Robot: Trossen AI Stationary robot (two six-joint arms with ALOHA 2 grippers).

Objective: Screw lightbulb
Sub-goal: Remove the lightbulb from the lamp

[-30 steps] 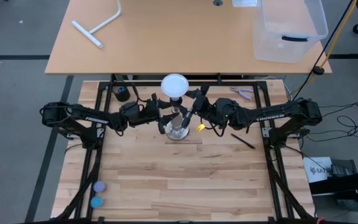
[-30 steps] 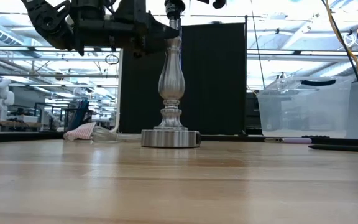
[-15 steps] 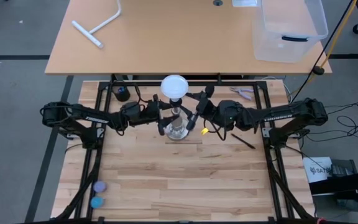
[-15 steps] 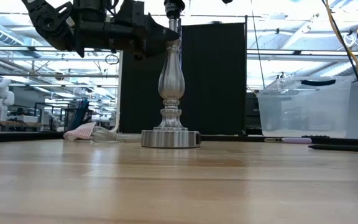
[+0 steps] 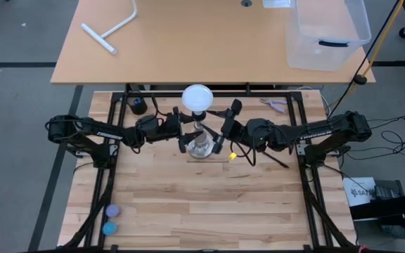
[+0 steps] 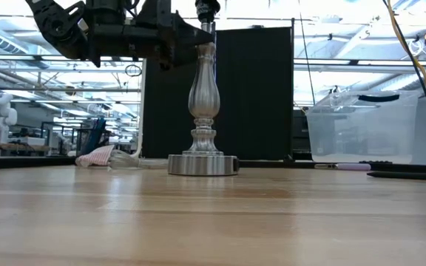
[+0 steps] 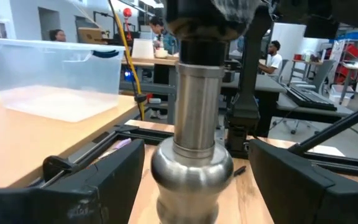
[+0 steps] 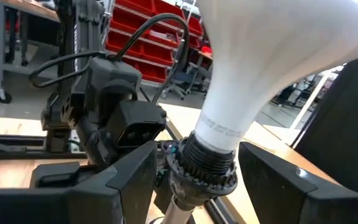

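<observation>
One wood-plank table; clear bin behind; workshop beyond.

Two dark arms, black cables, white lettering on forearms.

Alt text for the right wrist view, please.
The lightbulb, white with a tapering neck, sits in the black ribbed socket atop the metal post, between the right gripper's open dark fingers, which stand clear of it. The left gripper faces it from beyond.

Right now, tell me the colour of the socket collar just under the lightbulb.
Black, a ribbed ring under the white lightbulb; the right wrist view shows it best.
</observation>
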